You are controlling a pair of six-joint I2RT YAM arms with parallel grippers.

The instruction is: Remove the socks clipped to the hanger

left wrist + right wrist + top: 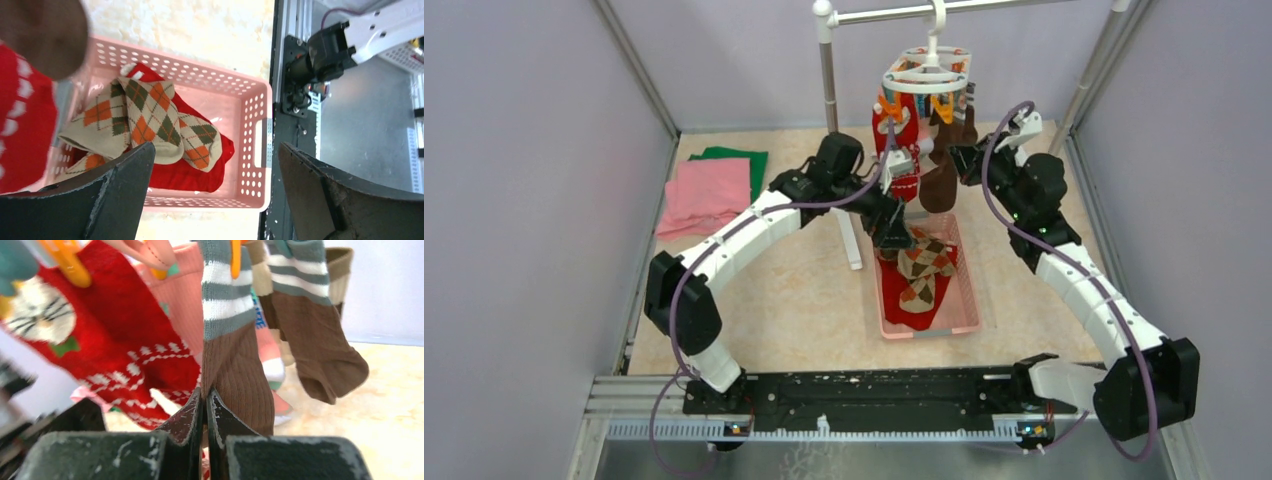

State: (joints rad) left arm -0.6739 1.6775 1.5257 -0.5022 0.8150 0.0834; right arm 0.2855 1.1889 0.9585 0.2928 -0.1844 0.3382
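Observation:
The white hanger hangs from the rail with orange pegs holding several socks: a red patterned sock, a pink one and two brown ones with grey-white striped cuffs. My right gripper is shut on the side of the nearer brown sock, just right of the hanger in the top view. My left gripper is open and empty above the pink basket, which holds argyle socks on a red sock.
The metal rail stand has its post just left of the hanger. Folded pink and green cloths lie at the far left. The basket sits below the hanger. Enclosure walls stand on both sides.

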